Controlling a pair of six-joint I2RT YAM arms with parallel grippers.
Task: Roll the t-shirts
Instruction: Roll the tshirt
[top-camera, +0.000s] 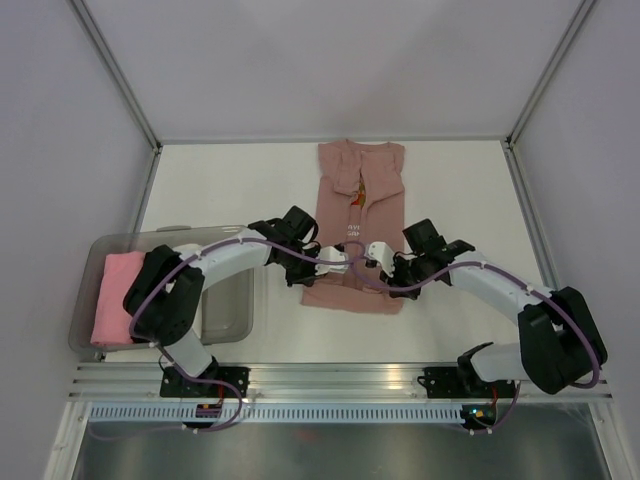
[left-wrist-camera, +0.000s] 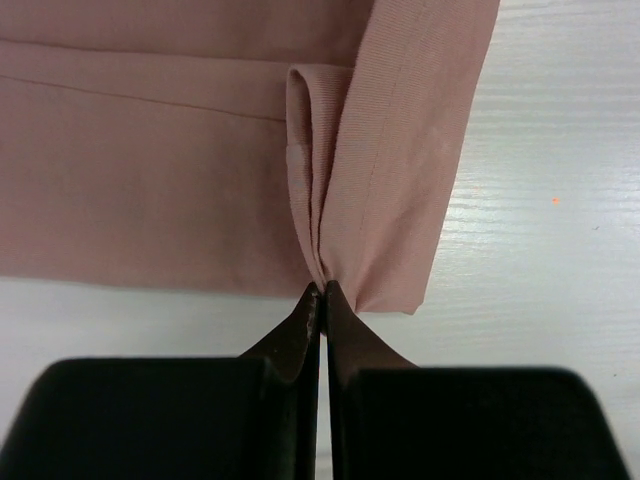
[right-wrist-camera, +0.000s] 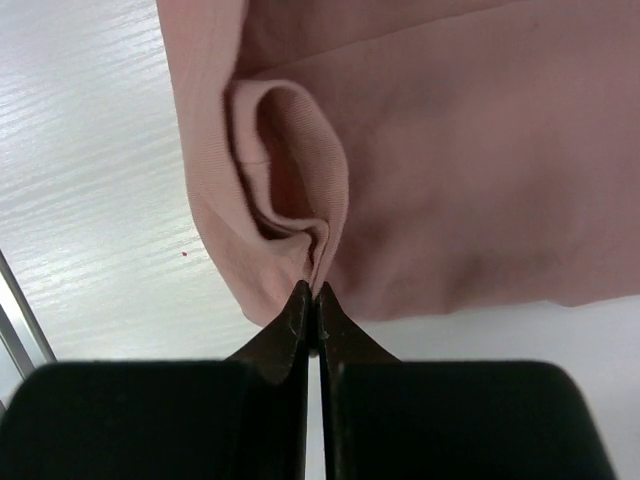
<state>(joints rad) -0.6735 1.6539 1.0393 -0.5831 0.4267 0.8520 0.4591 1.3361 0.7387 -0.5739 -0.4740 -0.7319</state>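
T-shirt (top-camera: 360, 190) lay flat mid-table (top-camera: 230, 190), folded into a narrow strip with the sleeves tucked in. Collar was at the far end, hem at the near end by the arms.

Progress: no roll had formed on this one, only the hem gathered. A bright pink roll (top-camera: 118, 295) sat in the clear bin (top-camera: 225, 318) at left, so I'd judge one piece done and this shirt at its very first turn.

Grips:
- Left gripper (left-wrist-camera: 322, 290) was closed tight on a raised pleat of the hem, toward the strip's left side.
- Right gripper (right-wrist-camera: 312, 290) was clamped the same way on a curled fold toward the right side.
- Fabric was pinched between the tips in both wrist views.

Room: the whole strip lay ahead for rolling away from the arms, with bare table either side. The collar ended just short of the far wall, so little overrun there. The wrists sat close together over the hem with cables looping between them — a likely snag point. The bin sat near the left arm, though apart from the shirt.
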